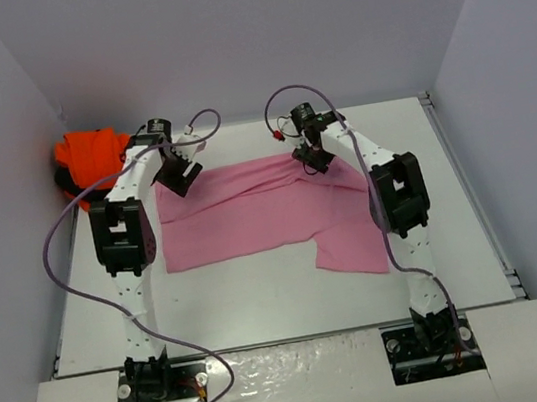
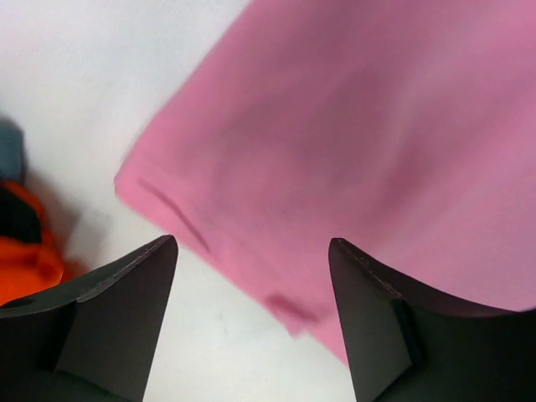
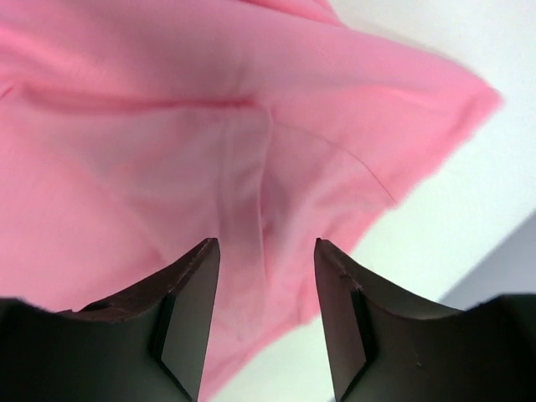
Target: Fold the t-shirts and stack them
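The left arm's base [image 1: 159,381] and the right arm's base [image 1: 432,336] are seen bolted at the near edge of the white table [image 1: 264,303], and both arms are stretched toward its far half. The pink t-shirt [image 1: 250,209] is laid out there, mostly flat, between the two arms, with one flap reaching nearer along the right arm. The left gripper [image 2: 251,247] is held just above the shirt's far left corner. Its fingers [image 2: 126,293] are spread apart with nothing between them, and bare table and the pink hem are seen through the gap. The right gripper [image 3: 266,244] is poised over the shirt's far right edge, its fingers [image 3: 188,301] parted and released. Creased pink cloth is seen beyond the gap, but none is clamped. The orange t-shirt [image 1: 90,157] is bunched in the far left corner, well apart from the pink one, and a dark piece of cloth [image 2: 12,209] is seen touching it.
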`<action>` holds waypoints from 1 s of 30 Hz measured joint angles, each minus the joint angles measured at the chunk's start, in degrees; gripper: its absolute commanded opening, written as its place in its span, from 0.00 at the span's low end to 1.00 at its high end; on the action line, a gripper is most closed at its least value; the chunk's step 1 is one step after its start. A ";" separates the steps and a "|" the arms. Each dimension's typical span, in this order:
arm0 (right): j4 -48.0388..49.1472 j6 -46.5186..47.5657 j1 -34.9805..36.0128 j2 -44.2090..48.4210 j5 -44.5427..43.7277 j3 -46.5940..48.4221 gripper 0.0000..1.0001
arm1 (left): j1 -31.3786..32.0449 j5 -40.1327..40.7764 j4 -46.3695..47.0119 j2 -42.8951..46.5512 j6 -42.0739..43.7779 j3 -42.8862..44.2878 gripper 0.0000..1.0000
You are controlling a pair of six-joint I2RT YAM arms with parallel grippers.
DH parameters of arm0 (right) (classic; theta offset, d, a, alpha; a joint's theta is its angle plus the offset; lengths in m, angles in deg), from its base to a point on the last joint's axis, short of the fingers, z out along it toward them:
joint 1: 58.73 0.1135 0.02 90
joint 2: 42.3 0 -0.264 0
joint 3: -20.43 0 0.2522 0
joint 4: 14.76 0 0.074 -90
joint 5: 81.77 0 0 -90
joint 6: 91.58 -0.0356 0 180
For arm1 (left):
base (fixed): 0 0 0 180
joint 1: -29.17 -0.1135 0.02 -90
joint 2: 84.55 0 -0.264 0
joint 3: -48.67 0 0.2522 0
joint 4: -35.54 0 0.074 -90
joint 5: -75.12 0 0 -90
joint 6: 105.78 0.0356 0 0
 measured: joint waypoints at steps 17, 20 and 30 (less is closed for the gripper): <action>-7.58 3.39 12.00 44.23 -0.81 -60.64 0.54 | 5.11 1.68 7.98 43.85 13.88 -56.91 0.63; -8.29 2.07 12.70 44.02 -0.36 -61.99 0.54 | 5.11 3.76 10.97 40.94 14.77 -62.51 0.63; -2.88 -1.42 15.00 47.77 -1.73 -62.13 0.54 | 5.52 7.78 23.39 42.81 16.86 -68.83 0.61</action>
